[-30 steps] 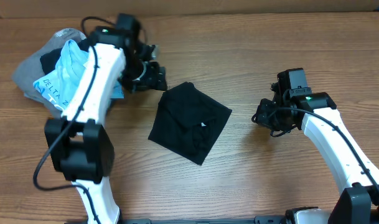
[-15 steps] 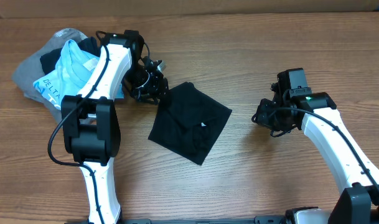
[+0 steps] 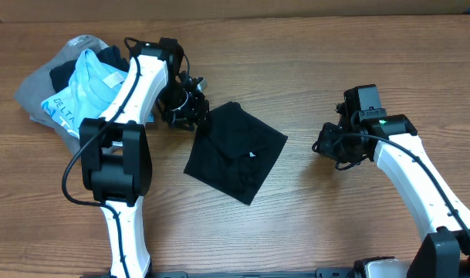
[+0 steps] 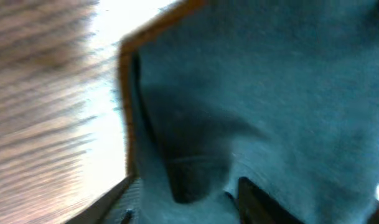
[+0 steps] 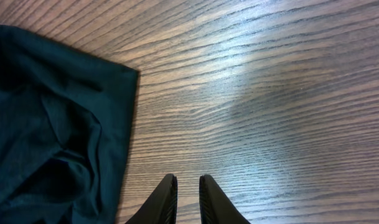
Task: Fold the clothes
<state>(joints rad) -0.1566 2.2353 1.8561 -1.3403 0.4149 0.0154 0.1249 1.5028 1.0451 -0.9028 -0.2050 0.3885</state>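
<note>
A black folded garment (image 3: 235,153) lies as a tilted square on the wooden table, mid-left. My left gripper (image 3: 192,112) is at its upper left corner. In the blurred left wrist view the dark cloth (image 4: 270,93) fills most of the frame, and my left gripper (image 4: 186,202) is open with cloth between its spread fingers. My right gripper (image 3: 325,147) hovers over bare wood to the right of the garment. In the right wrist view its fingers (image 5: 188,199) are nearly together and empty, with the garment's edge (image 5: 46,124) at the left.
A pile of clothes (image 3: 72,85), grey, black and light blue with printed letters, lies at the table's far left. A cardboard wall (image 3: 296,8) runs along the back edge. Bare wood (image 3: 312,69) separates the garment and the right arm.
My left gripper has swung from beside the clothes pile down and right to the black garment's upper left corner. The right arm and the garment have not moved.
</note>
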